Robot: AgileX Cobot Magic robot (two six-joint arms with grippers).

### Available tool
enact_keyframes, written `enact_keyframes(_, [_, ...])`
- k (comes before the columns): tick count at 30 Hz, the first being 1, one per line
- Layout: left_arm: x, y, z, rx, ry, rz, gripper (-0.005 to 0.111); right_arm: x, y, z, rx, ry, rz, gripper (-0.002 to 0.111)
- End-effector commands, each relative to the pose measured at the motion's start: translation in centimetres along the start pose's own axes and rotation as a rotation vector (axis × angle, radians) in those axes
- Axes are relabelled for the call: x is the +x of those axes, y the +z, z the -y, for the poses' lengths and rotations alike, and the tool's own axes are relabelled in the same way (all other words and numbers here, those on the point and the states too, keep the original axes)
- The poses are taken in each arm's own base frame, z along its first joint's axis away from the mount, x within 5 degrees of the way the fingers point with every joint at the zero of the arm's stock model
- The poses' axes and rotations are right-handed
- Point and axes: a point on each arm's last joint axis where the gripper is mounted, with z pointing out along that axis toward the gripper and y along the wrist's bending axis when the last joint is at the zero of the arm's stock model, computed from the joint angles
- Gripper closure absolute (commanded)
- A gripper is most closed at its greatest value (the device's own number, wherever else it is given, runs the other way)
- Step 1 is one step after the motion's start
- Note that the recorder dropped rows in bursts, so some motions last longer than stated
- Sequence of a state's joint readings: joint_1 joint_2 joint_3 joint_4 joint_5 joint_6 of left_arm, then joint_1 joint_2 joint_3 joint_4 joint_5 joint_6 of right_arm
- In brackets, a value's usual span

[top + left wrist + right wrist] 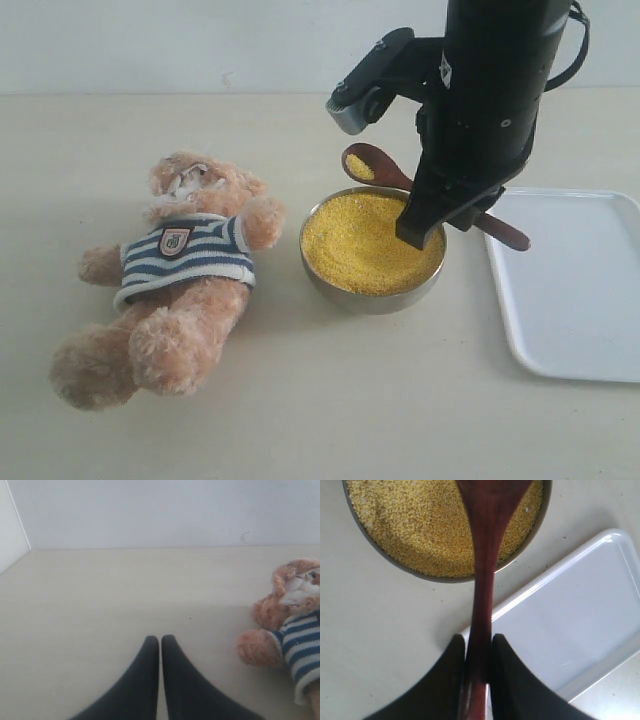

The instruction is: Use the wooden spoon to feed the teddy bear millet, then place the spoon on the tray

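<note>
The teddy bear (175, 275) lies on its back at the left, head toward the far side; its arm and face show in the left wrist view (295, 630). The metal bowl (372, 248) of yellow millet (430, 525) stands in the middle. My right gripper (425, 230) hovers over the bowl, shut on the handle of the wooden spoon (481, 580). The spoon's bowl (368, 163) is raised above the far rim with a little millet in it. The white tray (575, 285) lies to the right. My left gripper (160, 640) is shut and holds nothing, over bare table.
A light table top (330, 400) carries everything, with a pale wall behind it. The right arm's dark body (495, 90) rises above the bowl and hides part of the spoon's handle.
</note>
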State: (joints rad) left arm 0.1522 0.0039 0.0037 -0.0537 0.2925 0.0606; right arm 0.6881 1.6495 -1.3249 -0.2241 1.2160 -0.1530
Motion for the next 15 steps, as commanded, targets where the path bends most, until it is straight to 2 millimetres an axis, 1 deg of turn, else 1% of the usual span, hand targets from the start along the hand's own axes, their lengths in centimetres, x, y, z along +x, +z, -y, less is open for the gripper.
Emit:
enact_keyframes(1, [-0.18,-0.06,0.01,0.001,-0.002,0.013,0.103,0.18,-0.46,0.18,-0.003,0.004,0.010,0.109])
enact_keyframes(15, [-0.18,-0.06,0.01,0.001,-0.002,0.013,0.103,0.17,-0.46,0.10,-0.012,0.001,0.012,0.109])
